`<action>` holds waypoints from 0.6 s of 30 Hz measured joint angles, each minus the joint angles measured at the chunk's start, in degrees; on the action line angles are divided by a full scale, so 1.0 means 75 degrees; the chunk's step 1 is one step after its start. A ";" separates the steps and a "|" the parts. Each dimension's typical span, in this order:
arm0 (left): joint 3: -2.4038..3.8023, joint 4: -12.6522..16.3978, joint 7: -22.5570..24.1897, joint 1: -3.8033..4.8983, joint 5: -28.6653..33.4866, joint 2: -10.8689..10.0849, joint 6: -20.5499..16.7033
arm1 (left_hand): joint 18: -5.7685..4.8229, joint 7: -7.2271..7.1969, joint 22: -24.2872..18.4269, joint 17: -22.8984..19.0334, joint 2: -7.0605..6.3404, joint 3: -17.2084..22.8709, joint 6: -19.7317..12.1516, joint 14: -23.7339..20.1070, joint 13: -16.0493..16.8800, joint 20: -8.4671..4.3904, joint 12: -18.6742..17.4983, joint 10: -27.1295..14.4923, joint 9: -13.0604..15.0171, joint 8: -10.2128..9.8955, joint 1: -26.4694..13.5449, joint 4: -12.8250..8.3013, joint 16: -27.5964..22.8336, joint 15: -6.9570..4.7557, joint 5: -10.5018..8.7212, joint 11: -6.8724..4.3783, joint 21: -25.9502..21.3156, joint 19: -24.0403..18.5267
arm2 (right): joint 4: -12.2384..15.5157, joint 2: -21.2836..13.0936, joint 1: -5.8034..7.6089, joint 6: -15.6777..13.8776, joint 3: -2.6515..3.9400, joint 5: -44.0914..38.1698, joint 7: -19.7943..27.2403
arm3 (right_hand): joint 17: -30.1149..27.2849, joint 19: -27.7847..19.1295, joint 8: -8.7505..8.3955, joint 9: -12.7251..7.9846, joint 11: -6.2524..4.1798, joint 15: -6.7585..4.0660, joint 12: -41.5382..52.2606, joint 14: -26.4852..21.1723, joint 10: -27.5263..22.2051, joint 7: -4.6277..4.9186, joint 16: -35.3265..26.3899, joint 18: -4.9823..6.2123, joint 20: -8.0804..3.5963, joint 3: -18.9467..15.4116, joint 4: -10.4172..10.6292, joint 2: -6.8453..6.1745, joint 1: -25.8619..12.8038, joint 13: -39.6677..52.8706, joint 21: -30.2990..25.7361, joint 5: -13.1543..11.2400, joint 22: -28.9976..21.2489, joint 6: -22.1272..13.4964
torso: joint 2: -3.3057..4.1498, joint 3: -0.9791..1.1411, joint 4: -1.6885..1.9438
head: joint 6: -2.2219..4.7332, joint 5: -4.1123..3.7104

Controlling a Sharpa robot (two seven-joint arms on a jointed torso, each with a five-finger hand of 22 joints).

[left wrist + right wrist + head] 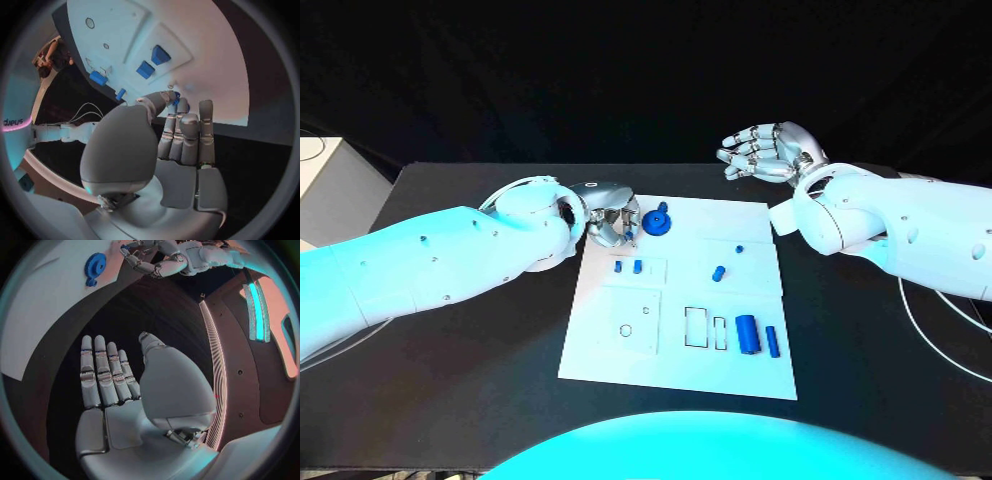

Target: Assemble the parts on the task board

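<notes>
Parts lie scattered on the task board (678,372) at mid-table. The left hand (607,218) pinches a small blue piece (177,97) over the board's far left corner — lower it squarely, keeping the pinch firm. The right hand (764,152) hovers beyond the board, fingers apart and empty. The left wrist view shows the pinched piece — the head view shows it too.

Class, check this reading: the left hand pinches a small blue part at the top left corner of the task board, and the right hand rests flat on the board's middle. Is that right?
Not quite. The left hand does pinch a small blue part at the task board corner, but the right hand is off the board, open beyond its top right corner, as the head view shows.
</notes>
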 measured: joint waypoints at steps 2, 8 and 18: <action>-0.0002 -0.0011 -0.0002 -0.0002 -0.0003 0.0015 0.0015 | 0.0000 0.0000 0.0000 0.0000 0.0000 0.0000 0.0000 0.0000 0.0000 0.0000 0.0000 0.0000 0.0000 0.0000 0.0000 0.0000 0.0000 0.0000 -0.0001 0.0000 0.0000 0.0000 | 0.0000 -0.0001 0.0000 0.0000 0.0000 0.0000 0.0000 | 0.0000 0.0000 0.0000 0.0000 0.0000 0.0000 0.0000 0.0000 0.0000 0.0000 0.0000 0.0000 0.0000 0.0000 0.0000 0.0000 0.0000 0.0000 0.0000 0.0000 0.0000 0.0000 | -0.0001 0.0004 -0.0002 | 0.0000 0.0001; -0.0024 -0.0041 -0.0003 -0.0016 0.0012 0.0068 0.0049 | 0.0000 0.0000 -0.0001 0.0003 0.0000 0.0000 0.0000 0.0000 0.0001 0.0000 -0.0015 0.0017 -0.0001 0.0000 0.0000 0.0000 0.0000 0.0000 -0.0013 0.0018 0.0000 0.0000 | 0.0000 -0.0002 -0.0001 0.0000 0.0000 0.0000 0.0000 | 0.0000 0.0000 0.0000 0.0000 0.0000 0.0000 0.0000 0.0000 0.0000 0.0000 0.0000 0.0000 0.0000 0.0000 0.0000 0.0000 0.0000 0.0001 0.0000 0.0000 0.0000 0.0000 | 0.0000 0.0003 -0.0003 | 0.0000 -0.0004; -0.0053 -0.0068 -0.0003 -0.0024 0.0069 0.0108 0.0070 | 0.0000 0.0000 -0.0001 0.0030 -0.0010 0.0000 -0.0001 0.0000 0.0004 0.0000 -0.0038 0.0025 -0.0003 -0.0030 -0.0010 0.0000 0.0000 0.0000 -0.0014 0.0028 0.0000 0.0000 | 0.0004 -0.0007 -0.0001 0.0000 0.0000 0.0000 -0.0002 | -0.0014 0.0000 0.0000 -0.0013 0.0000 0.0000 -0.0027 0.0000 0.0000 0.0000 0.0000 0.0000 0.0000 0.0000 0.0000 0.0000 0.0000 -0.0008 0.0000 0.0000 -0.0020 0.0000 | 0.0000 -0.0004 0.0001 | 0.0000 -0.0026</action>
